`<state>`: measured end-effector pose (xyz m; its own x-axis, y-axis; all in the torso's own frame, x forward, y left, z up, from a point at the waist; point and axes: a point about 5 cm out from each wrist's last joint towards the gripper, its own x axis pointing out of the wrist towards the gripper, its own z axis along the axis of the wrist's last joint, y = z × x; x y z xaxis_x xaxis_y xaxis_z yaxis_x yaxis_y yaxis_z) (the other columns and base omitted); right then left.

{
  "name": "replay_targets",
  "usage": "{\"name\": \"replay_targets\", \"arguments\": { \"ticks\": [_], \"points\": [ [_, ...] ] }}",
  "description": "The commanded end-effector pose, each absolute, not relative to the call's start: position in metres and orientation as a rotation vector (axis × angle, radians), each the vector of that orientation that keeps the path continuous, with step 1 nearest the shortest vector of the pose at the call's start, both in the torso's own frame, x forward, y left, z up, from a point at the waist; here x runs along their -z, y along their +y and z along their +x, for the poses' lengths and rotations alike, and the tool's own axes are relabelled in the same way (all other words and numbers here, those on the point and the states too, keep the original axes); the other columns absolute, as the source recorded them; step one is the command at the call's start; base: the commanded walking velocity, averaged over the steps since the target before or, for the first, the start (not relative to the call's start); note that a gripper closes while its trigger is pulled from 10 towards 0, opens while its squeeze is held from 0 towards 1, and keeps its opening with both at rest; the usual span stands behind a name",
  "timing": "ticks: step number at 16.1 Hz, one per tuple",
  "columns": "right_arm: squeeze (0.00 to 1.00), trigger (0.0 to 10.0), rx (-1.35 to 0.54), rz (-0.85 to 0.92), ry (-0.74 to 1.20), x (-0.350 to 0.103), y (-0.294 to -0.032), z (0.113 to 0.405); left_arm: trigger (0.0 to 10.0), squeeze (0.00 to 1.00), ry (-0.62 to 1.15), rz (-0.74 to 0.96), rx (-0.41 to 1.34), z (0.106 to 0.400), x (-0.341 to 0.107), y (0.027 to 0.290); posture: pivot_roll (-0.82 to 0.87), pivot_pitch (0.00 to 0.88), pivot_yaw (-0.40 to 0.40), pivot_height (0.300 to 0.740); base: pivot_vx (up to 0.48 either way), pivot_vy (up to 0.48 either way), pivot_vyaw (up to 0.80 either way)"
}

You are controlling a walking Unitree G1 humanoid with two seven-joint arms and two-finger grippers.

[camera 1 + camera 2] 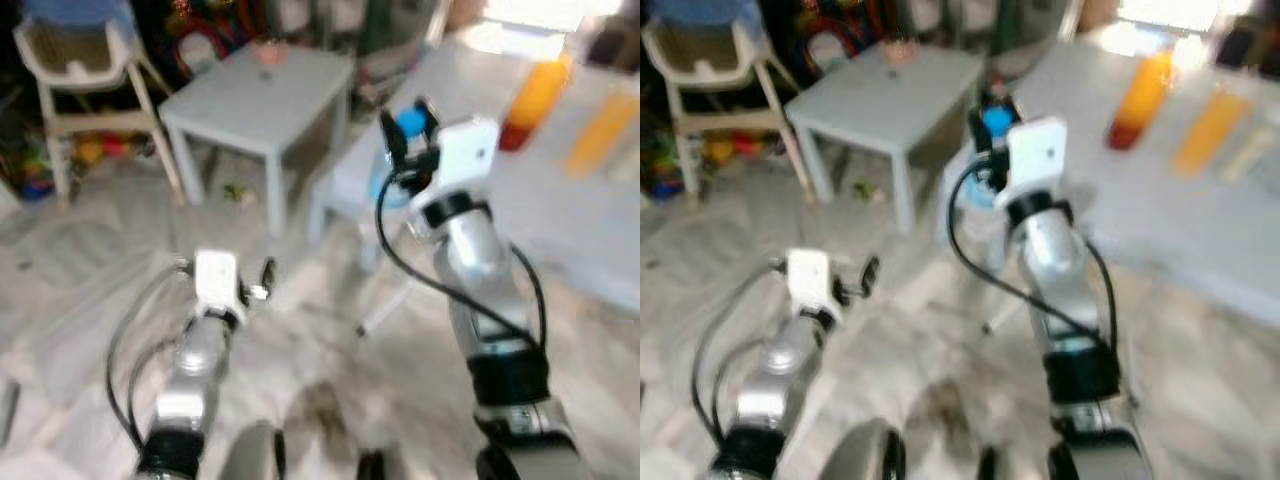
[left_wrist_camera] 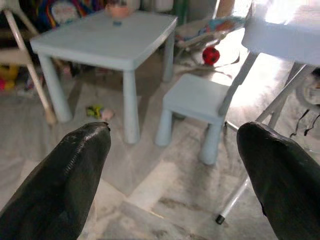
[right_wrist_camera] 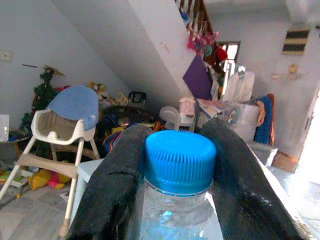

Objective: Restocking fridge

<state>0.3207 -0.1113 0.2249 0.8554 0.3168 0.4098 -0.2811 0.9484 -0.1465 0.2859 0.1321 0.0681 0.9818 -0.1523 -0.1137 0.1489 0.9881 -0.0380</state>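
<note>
My right gripper (image 1: pixel 410 128) is raised in front of me and shut on a clear plastic bottle with a blue cap (image 3: pixel 178 161); the black fingers (image 3: pixel 116 185) press on both sides of its neck. In the eye views the blue cap (image 1: pixel 410 122) shows between the fingers, and the bottle's body hangs below, partly hidden by the wrist. My left gripper (image 1: pixel 225 268) is held low over the floor, open, with its two black fingers (image 2: pixel 65 180) wide apart and nothing between them.
A small pale blue table (image 1: pixel 262 95) and a matching stool (image 2: pixel 197 99) stand ahead. A white high chair (image 1: pixel 80 70) is at the left. A white table (image 1: pixel 560 190) at the right carries orange bottles (image 1: pixel 535 100). Toys lie on the marble floor (image 1: pixel 90 260).
</note>
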Motion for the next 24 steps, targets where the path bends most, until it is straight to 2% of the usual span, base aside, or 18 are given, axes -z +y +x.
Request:
{"name": "replay_targets", "arguments": {
  "ticks": [1,4,8,10,11,13,16,18,19,24],
  "points": [
    [0.0,10.0,-0.304,-0.023,-0.386,-0.216,-0.12,0.318,10.0,0.0,0.113,-0.025,0.143,0.284,-0.068,0.132,-0.04,0.032,0.039,0.74,-0.285,0.0,0.0],
    [0.0,10.0,-0.386,-0.106,-0.287,-0.182,-0.132,0.298,10.0,0.0,0.111,-0.012,0.141,0.281,-0.067,0.135,-0.05,0.038,0.049,0.74,0.0,0.0,0.0],
    [0.0,10.0,-0.381,-0.087,-0.161,-0.153,-0.15,0.277,10.0,0.0,0.095,0.015,0.059,0.273,-0.067,0.155,-0.05,0.038,0.07,0.74,0.0,0.0,0.0],
    [0.0,10.0,-0.268,-0.036,-0.126,-0.14,-0.159,0.265,10.0,0.0,0.062,0.044,-0.023,0.264,-0.07,0.166,-0.04,0.033,0.062,0.74,0.0,0.0,0.0],
    [0.0,10.0,-0.147,0.042,-0.093,-0.129,-0.161,0.254,10.0,0.0,0.064,0.044,-0.077,0.259,-0.068,0.172,-0.04,0.026,0.053,0.74,0.0,0.0,0.0],
    [0.0,10.0,-0.062,0.056,-0.104,-0.126,-0.161,0.247,10.0,0.0,0.084,0.044,-0.081,0.259,-0.065,0.172,-0.04,0.009,0.049,0.74,0.0,0.0,0.4],
    [0.0,10.0,-0.043,0.047,-0.09,-0.122,-0.161,0.246,10.0,0.0,0.108,0.041,-0.058,0.261,-0.064,0.164,-0.05,0.009,0.053,0.74,-0.082,0.0,0.8],
    [0.0,10.0,0.015,0.084,-0.071,-0.119,-0.17,0.25,10.0,0.0,0.111,0.044,-0.027,0.26,-0.063,0.16,-0.05,0.0,0.044,0.74,-0.255,0.0,0.8],
    [0.0,10.0,0.03,0.078,-0.073,-0.12,-0.172,0.252,10.0,0.0,0.111,0.05,-0.022,0.261,-0.063,0.16,-0.04,0.027,0.039,0.74,-0.266,0.0,0.8],
    [0.0,10.0,0.005,0.085,-0.058,-0.116,-0.164,0.25,10.0,0.0,0.103,0.044,-0.021,0.266,-0.068,0.153,-0.04,0.029,0.042,0.74,-0.26,0.0,0.8]
  ]
}}
